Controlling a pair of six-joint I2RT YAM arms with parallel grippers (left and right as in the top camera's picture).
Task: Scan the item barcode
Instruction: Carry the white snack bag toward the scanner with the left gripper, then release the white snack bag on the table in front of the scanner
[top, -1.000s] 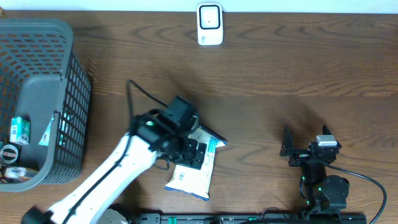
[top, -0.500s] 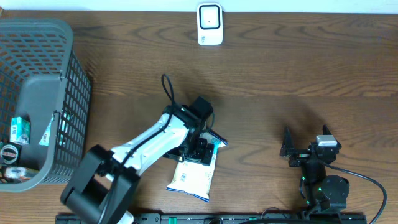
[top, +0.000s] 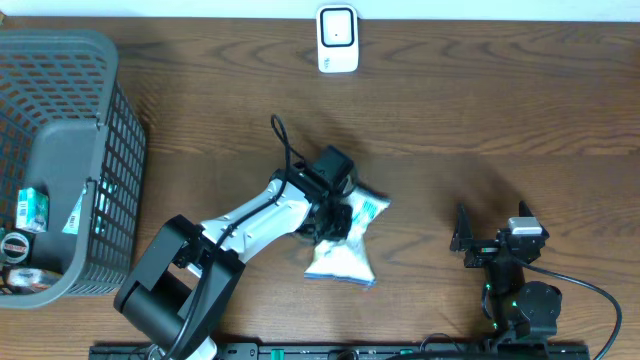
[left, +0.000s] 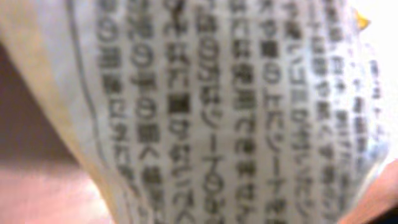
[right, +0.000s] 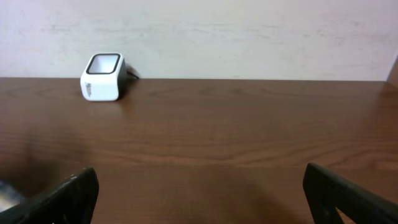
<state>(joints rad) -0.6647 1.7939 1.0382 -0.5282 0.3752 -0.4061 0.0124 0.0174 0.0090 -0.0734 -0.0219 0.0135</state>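
So the left gripper (top: 337, 215) has clamped down on the white plastic packet of sheets with teal print (top: 342, 262). A moment ago its jaws were spread above the packet, which lay flat. Now it's pinched around its middle, bunched up, and has shifted right, sitting just right of centre in the lower half of the overhead frame. The left wrist view shows nothing but blurry packet text (left: 211, 112), so it's right up against the camera. The right gripper (top: 492, 228) sits spread wide at lower right, holding nothing. I'd say the pickup's done, but the small white box scanner (top: 337, 38) at top centre is well away, and I can't spot the barcode yet.
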